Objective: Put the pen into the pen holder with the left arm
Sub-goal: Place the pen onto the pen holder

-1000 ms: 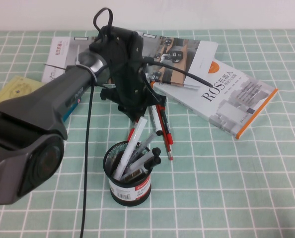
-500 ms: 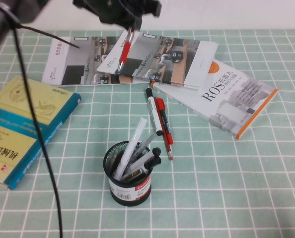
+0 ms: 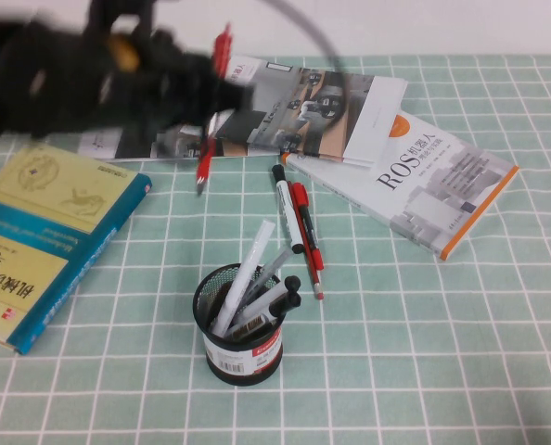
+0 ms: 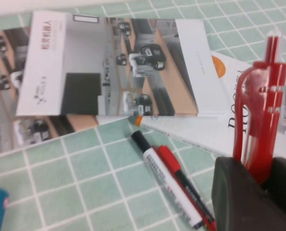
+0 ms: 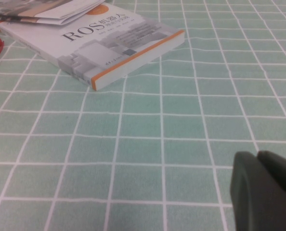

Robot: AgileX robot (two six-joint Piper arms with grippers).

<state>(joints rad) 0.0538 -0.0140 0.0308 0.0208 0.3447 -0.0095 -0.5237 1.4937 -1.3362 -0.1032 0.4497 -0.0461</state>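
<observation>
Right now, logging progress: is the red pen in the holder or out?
Out. The left gripper holds the pen above the table, away from the pen holder.

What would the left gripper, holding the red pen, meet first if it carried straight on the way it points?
Probably the open magazine: the left gripper, shut on the pen, faces it from above the table, though depth is unclear.

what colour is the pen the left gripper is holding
All red; the pen, clamped in the left gripper, shows best in the left wrist view.
</observation>
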